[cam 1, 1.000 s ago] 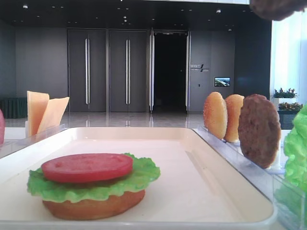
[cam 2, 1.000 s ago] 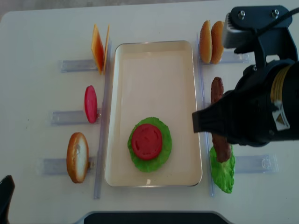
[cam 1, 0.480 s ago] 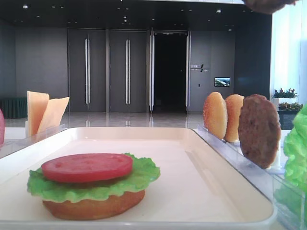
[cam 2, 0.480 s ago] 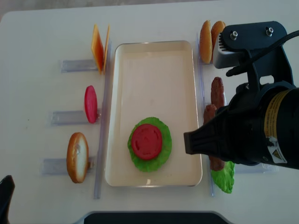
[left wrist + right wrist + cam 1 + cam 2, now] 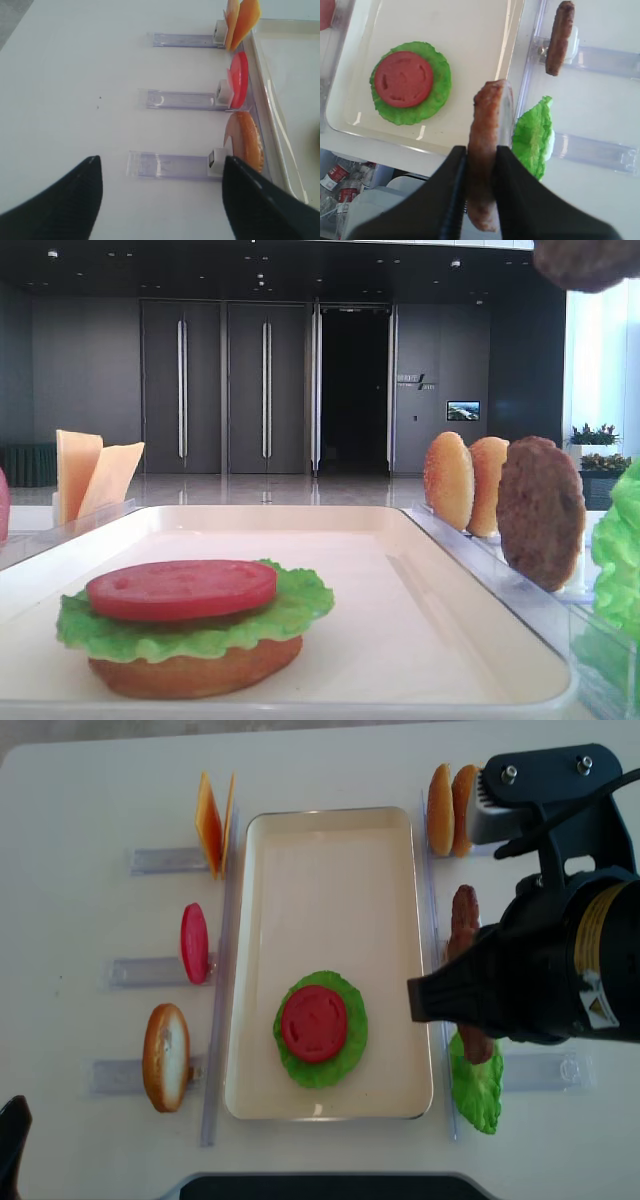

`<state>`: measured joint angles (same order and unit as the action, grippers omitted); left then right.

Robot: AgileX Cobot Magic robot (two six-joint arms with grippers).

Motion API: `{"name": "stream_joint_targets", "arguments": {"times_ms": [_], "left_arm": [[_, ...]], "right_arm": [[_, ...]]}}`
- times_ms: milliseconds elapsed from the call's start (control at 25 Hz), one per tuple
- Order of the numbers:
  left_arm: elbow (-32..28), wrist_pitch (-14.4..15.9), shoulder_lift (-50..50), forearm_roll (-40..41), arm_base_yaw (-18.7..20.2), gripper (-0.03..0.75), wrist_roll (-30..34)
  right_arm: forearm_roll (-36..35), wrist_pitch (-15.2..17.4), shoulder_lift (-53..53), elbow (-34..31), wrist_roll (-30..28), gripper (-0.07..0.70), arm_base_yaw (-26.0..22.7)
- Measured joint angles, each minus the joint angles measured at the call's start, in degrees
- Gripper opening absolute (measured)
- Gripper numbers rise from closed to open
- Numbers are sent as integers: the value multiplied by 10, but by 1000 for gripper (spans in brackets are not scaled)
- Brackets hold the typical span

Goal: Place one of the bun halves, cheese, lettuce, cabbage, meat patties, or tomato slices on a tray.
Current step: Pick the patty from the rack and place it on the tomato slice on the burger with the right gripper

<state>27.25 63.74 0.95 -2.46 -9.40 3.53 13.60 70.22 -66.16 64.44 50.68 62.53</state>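
My right gripper [image 5: 480, 155] is shut on a brown meat patty [image 5: 487, 125], held on edge in the air over the right rim of the cream tray [image 5: 470, 30]. From overhead the arm hides most of that patty [image 5: 472, 1045]. On the tray [image 5: 330, 840] lies a stack: a bun half under green lettuce [image 5: 345, 1055], with a red tomato slice [image 5: 313, 1023] on top. A second patty [image 5: 464, 915] stands in its rack. My left gripper [image 5: 160, 200] is open over bare table, left of a racked bun half [image 5: 245, 142].
Clear racks flank the tray. On the left stand cheese slices [image 5: 212, 820], a tomato slice [image 5: 194, 942] and a bun half [image 5: 166, 1056]. On the right are two bun halves [image 5: 451, 808] and a lettuce leaf [image 5: 475, 1090] below the arm.
The right arm, still gripping the patty, swung left toward the tray, then eased back a little to the right. The left gripper and the stack on the tray have not moved.
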Motion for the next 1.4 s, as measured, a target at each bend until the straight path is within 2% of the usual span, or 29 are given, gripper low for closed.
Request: {"name": "stream_joint_targets", "arguments": {"times_ms": [160, 400, 640, 760, 840, 880, 960, 1000, 1120, 1240, 1400], "left_arm": [[0, 0, 0, 0, 0, 573, 0], [0, 0, 0, 0, 0, 573, 0], [0, 0, 0, 0, 0, 573, 0], [0, 0, 0, 0, 0, 573, 0], [0, 0, 0, 0, 0, 573, 0], [0, 0, 0, 0, 0, 573, 0], [0, 0, 0, 0, 0, 573, 0], [0, 0, 0, 0, 0, 573, 0], [0, 0, 0, 0, 0, 573, 0], [0, 0, 0, 0, 0, 573, 0], [0, 0, 0, 0, 0, 573, 0]], "right_arm": [[-29, -3, 0, 0, -57, 156, -44], [-35, -14, 0, -16, -98, 156, -60], [-30, -72, 0, -59, -115, 156, -64], [-48, -114, 0, -90, -140, 156, -90], [-99, -132, -1, -99, -194, 156, -136], [-143, -139, -1, -100, -242, 156, -170], [-208, -142, -1, -100, -319, 156, -238], [-260, -142, -1, -100, -376, 156, -288], [-388, -139, -1, -101, -507, 156, -379], [-486, -137, -1, -102, -581, 156, -410], [-548, -145, -1, -122, -635, 156, -420]]}}
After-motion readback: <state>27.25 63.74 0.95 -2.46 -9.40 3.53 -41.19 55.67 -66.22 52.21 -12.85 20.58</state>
